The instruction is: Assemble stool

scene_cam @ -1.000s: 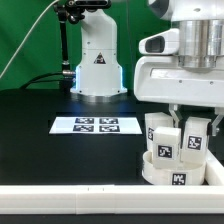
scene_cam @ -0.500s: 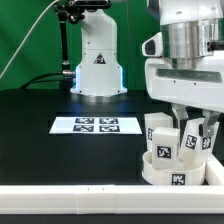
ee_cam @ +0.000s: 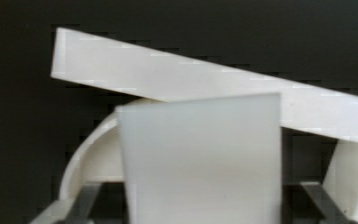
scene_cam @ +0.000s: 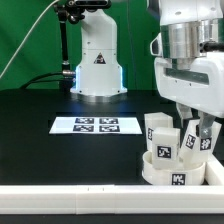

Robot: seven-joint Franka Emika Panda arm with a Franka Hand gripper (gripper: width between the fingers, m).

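In the exterior view, the round seat (scene_cam: 172, 170) sits on the black table (scene_cam: 50, 150), near the white rail (scene_cam: 60, 198) at the front and toward the exterior view's right. Short white legs (scene_cam: 160, 138) stand up in it. The gripper (scene_cam: 201, 133) hangs over them — its fingers are pinched tight on one tilted leg (scene_cam: 203, 140). The marker board (scene_cam: 96, 125) lies flat, well apart.

In the wrist view, the held leg (ee_cam: 202, 155) fills the middle — a slanted white rail (ee_cam: 194, 75) sits behind it.
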